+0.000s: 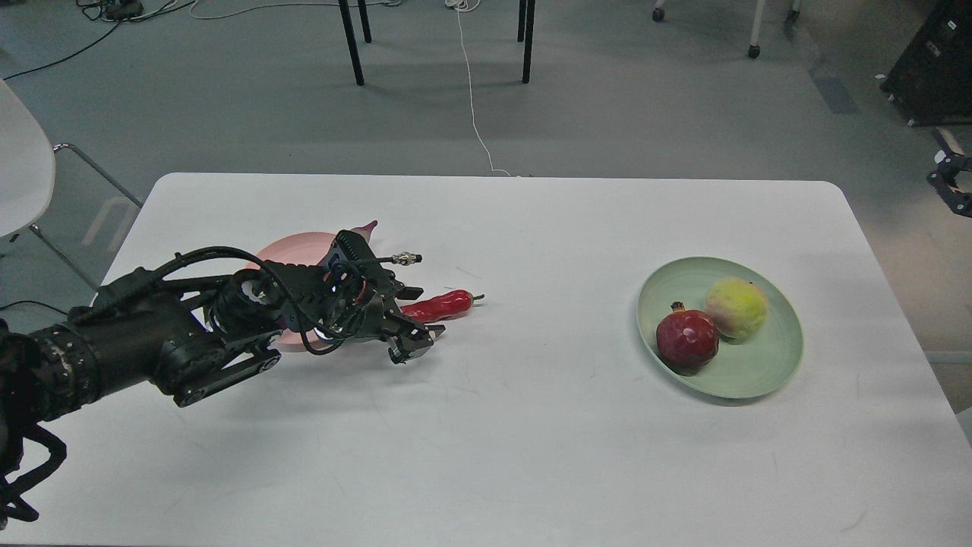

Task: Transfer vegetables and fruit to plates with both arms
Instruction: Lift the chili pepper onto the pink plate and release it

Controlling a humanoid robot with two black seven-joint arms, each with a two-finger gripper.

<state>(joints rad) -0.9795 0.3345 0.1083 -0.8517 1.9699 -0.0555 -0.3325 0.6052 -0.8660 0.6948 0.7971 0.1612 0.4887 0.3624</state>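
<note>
My left gripper (411, 319) is low over the table just right of the pale pink plate (288, 248). It is open, with one finger behind and one in front of the middle of the red chili pepper (446, 304). The chili lies on the table; its left part is hidden by the gripper. The purple eggplant lies on the pink plate, mostly hidden by my arm; only its stem tip (367, 226) shows. The pomegranate (686, 339) and the peach-like fruit (737, 307) sit on the mint green plate (759, 380). Only a small black piece of my right gripper (954, 182) shows at the right edge.
The white table (531, 456) has rounded corners. A white chair (23, 167) stands left of the table. Black table legs (350, 42) and a white cable (472, 99) are on the grey floor beyond.
</note>
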